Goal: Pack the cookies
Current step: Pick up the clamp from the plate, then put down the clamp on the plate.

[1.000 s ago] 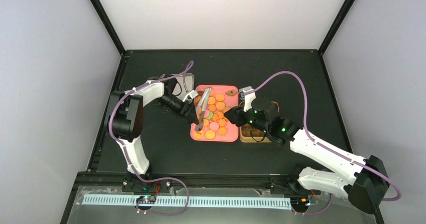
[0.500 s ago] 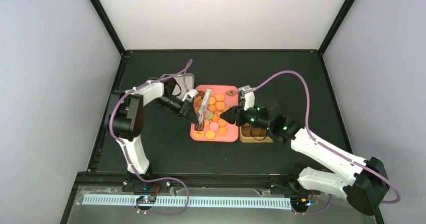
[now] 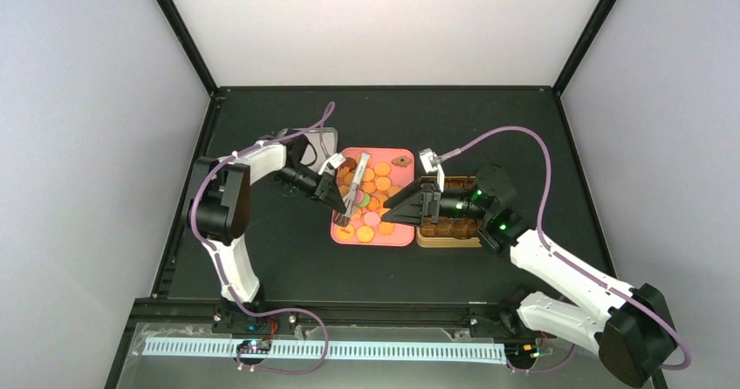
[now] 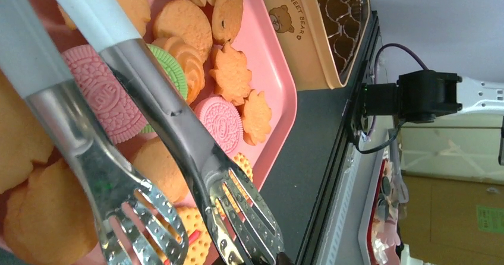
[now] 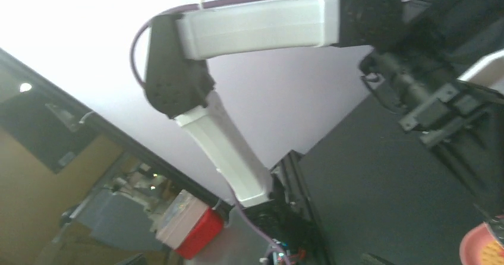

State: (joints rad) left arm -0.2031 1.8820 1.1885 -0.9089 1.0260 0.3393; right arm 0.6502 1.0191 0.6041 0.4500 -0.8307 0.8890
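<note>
L arm reaches across pink tray, L gripper clamping tongs.

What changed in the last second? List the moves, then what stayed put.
The left gripper squeezed the tongs narrower over the cookies; no cookie is visibly caught. The right gripper spread its jaws wide, and its arm rose, uncovering more of the gold tin. Unchanged: the pink tray, tin and cookies keep their places, and the tongs stay in the left gripper.
</note>
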